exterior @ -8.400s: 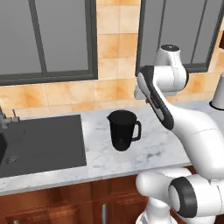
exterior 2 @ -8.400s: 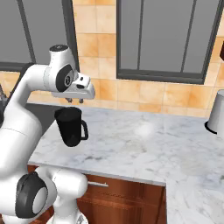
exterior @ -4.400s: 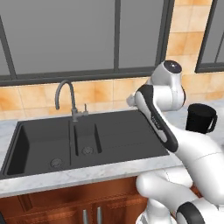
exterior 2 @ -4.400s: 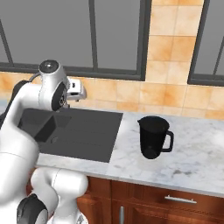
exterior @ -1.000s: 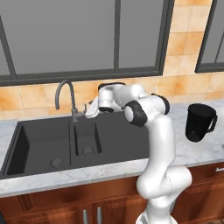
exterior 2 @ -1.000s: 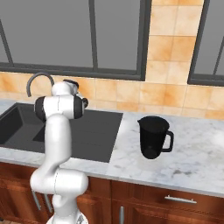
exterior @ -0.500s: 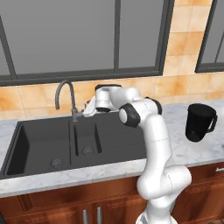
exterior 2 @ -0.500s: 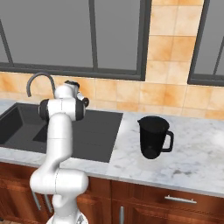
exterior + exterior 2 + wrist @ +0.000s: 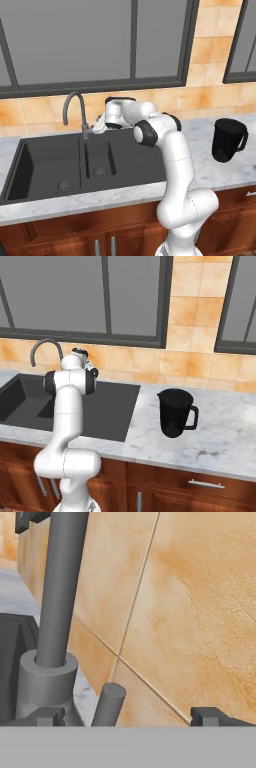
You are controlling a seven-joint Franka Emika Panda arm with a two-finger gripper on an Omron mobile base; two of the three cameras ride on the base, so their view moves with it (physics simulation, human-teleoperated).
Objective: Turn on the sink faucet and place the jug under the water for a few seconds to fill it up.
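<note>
Marble table [image 9: 220, 172] runs under orange wall tiles [image 9: 187, 316] and dark-framed windows [image 9: 100, 45]. Set into it at centre left is the sink [image 9: 45, 157], with the sink faucet [image 9: 75, 107] behind. The gripper [image 9: 127, 714] has its jaws spread wide around the side lever [image 9: 107, 704], gripping nothing. The jug [image 9: 227, 140] stands far right.

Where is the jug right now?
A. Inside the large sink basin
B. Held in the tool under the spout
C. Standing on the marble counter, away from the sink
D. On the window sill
C: the jug stands upright on the marble counter, apart from the sink, while the tool is at the sink faucet base by its lever.
</note>
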